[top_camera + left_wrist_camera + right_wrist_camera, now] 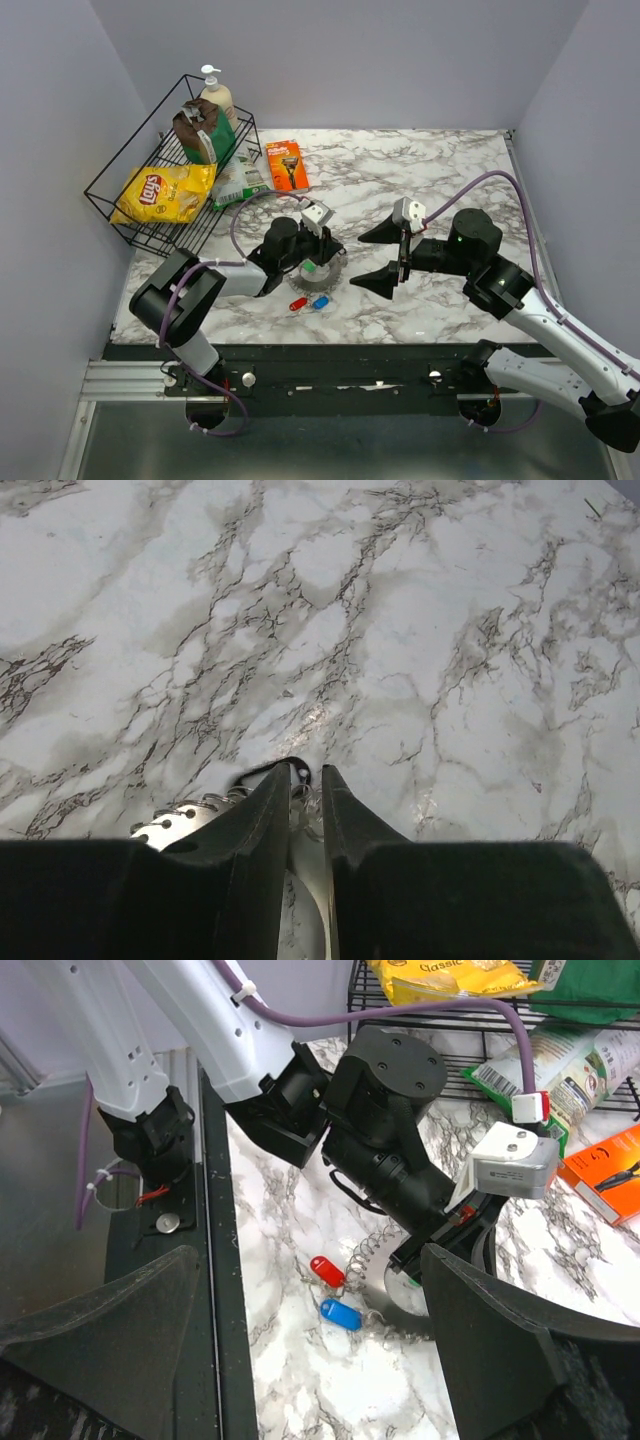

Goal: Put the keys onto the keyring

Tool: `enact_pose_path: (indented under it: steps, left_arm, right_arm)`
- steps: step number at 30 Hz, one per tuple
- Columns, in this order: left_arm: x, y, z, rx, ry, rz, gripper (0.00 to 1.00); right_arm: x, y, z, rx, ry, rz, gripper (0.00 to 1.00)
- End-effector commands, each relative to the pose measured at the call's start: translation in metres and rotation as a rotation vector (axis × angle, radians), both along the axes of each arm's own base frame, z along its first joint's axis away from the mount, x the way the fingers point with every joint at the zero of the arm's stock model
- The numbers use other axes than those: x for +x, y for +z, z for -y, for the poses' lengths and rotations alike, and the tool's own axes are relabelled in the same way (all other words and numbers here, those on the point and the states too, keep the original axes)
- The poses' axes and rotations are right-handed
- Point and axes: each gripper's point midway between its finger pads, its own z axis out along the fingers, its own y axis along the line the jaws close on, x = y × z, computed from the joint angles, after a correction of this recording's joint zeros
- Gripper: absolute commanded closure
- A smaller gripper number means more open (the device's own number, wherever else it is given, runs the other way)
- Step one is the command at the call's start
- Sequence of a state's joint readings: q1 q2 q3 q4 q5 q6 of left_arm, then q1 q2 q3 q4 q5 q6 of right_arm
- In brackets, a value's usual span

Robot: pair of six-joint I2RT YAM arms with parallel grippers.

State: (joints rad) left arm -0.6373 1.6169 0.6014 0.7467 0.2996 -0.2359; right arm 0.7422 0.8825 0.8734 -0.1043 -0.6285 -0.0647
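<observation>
Table: white marble top point(440, 170) with grey veins, with both arms reaching in from its near edge.
Wire basket: black basket point(110, 190) at the far left corner, holding a yellow Lay's chip bag point(165, 192) and a pump bottle point(217, 97).
Right gripper: held above the table's middle point(356, 261), its two black fingers spread wide with nothing between them, pointing toward the left arm.
Left gripper: held above the keyring point(306, 772), fingers pressed almost together on a small dark loop that sticks out past the fingertips.
Razor pack: orange, lying flat point(288, 165) just beside the basket.
Keyring: grey coiled wire ring point(330, 278) on the table near the front edge, under the left gripper.
Keys: red-tagged key point(326, 1269) and blue-tagged key point(341, 1313) lie side by side just in front of the ring; a green tag point(311, 267) shows at the left gripper.
</observation>
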Motion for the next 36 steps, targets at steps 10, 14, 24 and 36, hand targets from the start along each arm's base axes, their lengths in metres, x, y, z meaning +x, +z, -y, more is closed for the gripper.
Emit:
enact_pose_path:
  steps: [10, 14, 24, 36]
  left_arm:
    - [0.008, 0.022, 0.003, -0.047, 0.02, 0.062, 0.33]
    - [0.0, 0.043, 0.0, -0.086, 0.01, 0.105, 0.02]
    - [-0.002, 0.08, -0.03, -0.189, 0.203, 0.021, 0.01]
    - [0.006, 0.109, -0.123, -0.148, 0.662, 0.081, 0.01]
  right_arm:
    - [0.002, -0.005, 0.004, -0.015, -0.023, -0.001, 0.0]
    - [0.002, -0.003, 0.004, -0.012, -0.023, 0.0, 0.0]
    - [0.005, -0.001, 0.001, -0.012, -0.025, -0.006, 0.0]
    - [0.01, -0.004, 0.0, -0.014, -0.046, -0.015, 0.0]
